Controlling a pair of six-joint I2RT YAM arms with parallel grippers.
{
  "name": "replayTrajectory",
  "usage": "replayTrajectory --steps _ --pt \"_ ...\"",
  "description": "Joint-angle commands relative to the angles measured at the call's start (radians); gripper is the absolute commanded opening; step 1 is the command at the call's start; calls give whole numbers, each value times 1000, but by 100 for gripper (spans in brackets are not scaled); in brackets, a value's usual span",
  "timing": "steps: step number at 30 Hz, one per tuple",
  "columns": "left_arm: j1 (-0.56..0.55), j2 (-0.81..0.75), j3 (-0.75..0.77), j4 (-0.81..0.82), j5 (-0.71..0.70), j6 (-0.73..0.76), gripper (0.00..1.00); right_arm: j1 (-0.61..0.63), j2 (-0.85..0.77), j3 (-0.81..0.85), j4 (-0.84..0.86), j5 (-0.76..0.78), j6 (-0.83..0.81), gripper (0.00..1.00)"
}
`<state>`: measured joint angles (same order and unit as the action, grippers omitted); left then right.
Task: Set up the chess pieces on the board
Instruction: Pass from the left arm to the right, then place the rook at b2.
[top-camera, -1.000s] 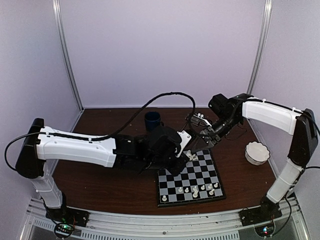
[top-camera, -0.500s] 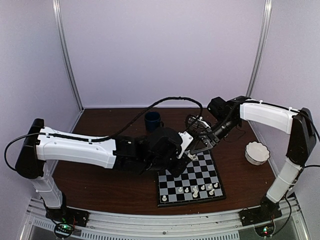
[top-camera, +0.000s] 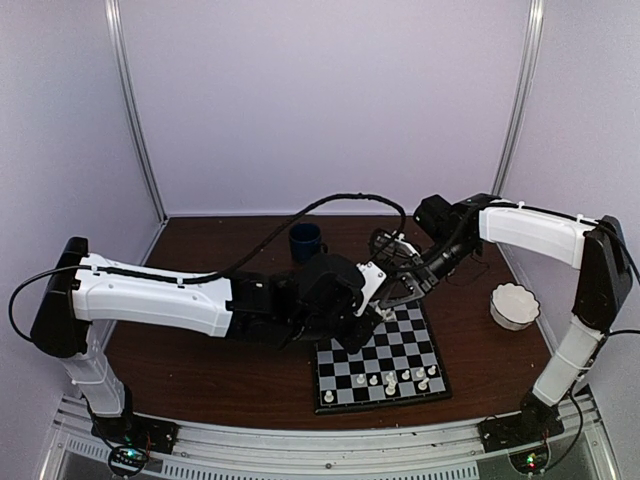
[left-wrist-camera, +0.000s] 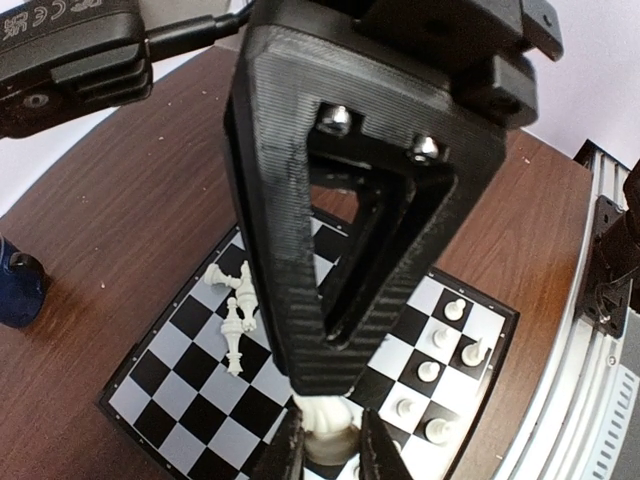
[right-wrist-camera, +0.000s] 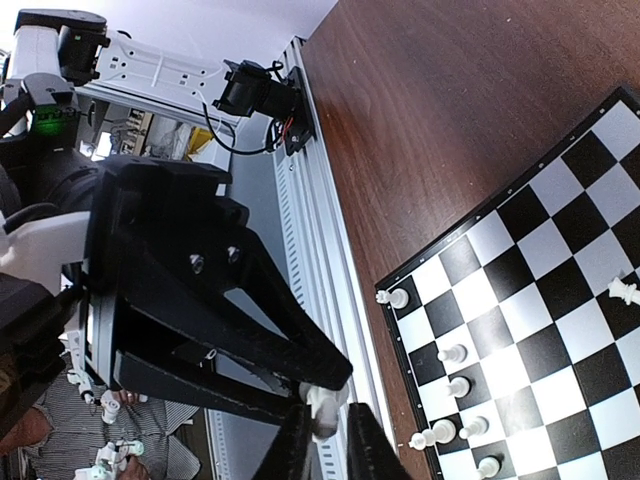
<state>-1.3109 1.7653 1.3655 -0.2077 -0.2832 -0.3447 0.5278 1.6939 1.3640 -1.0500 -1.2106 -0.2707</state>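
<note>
The board (top-camera: 398, 345) lies at the table's centre right. Several white chess pieces (top-camera: 397, 378) stand along its near rows, and one stands at its near left corner (top-camera: 327, 398). My left gripper (top-camera: 372, 314) hangs over the board's far left corner. In the left wrist view it (left-wrist-camera: 330, 452) is shut on a white piece (left-wrist-camera: 327, 428) above the board (left-wrist-camera: 190, 400), with three pieces lying flat (left-wrist-camera: 234, 310) nearby. My right gripper (top-camera: 394, 290) hovers at the board's far edge. In the right wrist view it (right-wrist-camera: 322, 432) is shut on a small white piece (right-wrist-camera: 322, 406).
A white scalloped bowl (top-camera: 514, 305) sits right of the board. A dark blue mug (top-camera: 305, 240) stands behind the left arm. The two grippers are very close together over the board's far left part. A metal rail (top-camera: 330, 450) runs along the near edge.
The right gripper has moved slightly down and left toward the board's far edge, nearer the left gripper. The left arm has barely shifted.
</note>
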Motion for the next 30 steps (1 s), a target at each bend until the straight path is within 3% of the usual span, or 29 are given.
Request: replayTrajectory --steps 1,9,15,21,25,30 --pt "-6 -20 27 47 -20 11 19 5 10 -2 26 -41 2 8" --pt "-7 -38 6 10 -66 -12 46 -13 -31 13 13 0 -35 5" --pt "-15 -189 -175 103 -31 -41 48 -38 -70 23 -40 129 -154 4" --pt "-14 -337 -287 59 -228 -89 49 -21 -203 -128 88 294 -212 4" --pt "1 -417 -348 35 -374 -169 50 59 -275 -203 147 447 -271 4" --pt "65 -502 -439 85 -340 -275 49 243 -335 -274 209 645 -348 5"
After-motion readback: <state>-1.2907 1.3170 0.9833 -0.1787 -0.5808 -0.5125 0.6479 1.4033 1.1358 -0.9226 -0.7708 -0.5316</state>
